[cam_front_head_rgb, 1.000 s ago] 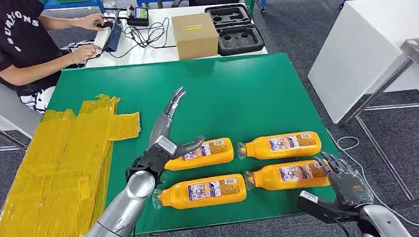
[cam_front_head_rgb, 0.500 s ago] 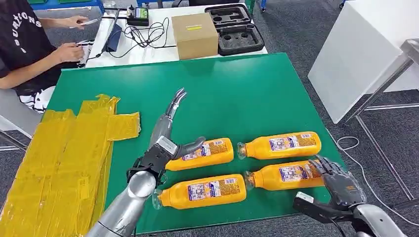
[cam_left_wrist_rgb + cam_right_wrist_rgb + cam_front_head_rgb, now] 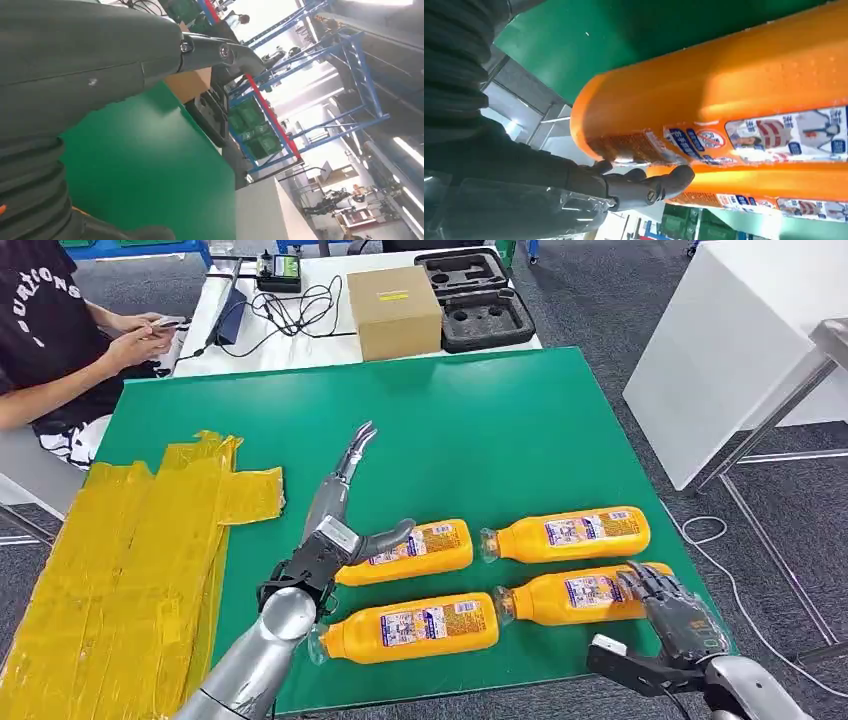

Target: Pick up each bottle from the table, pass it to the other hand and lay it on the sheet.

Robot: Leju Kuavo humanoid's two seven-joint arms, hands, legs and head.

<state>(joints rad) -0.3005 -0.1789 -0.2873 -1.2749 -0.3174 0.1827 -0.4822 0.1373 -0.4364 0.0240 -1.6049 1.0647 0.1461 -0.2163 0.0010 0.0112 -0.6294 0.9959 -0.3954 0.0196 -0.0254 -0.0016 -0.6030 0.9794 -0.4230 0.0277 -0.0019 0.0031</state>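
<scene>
Clearly the step in hand is the first pick: on the green table (image 3: 520,410) all the bottles lie on the bare top and the yellow sheet (image 3: 120,560) at the robot's left carries none, so the whole task is ahead. The right hand (image 3: 668,612) sits at the base end of the near-right bottle (image 3: 585,595), its fingers (image 3: 645,582) spread and arched over the bottle's end — the right wrist view shows a fingertip (image 3: 674,180) at the orange wall, though whether it truly presses I cannot tell, and nothing is gripped yet. To do this well, I judge the hand should settle further over the round body before closing, wrapping it on both sides, since a smooth bottle lying on its side may roll or slide toward its far neighbour (image 3: 570,533), which lies just beside it. The left hand (image 3: 335,530) hovers over the table with fingers stretched straight and apart, holding nothing, its thumb close by the far-left bottle (image 3: 410,550); it would do best to wait clear and open, ready to receive. Counting, largest first: one table, one sheet, two arms, then four orange bottles — the fourth being the near-left bottle (image 3: 410,626) — laid out two by two.
</scene>
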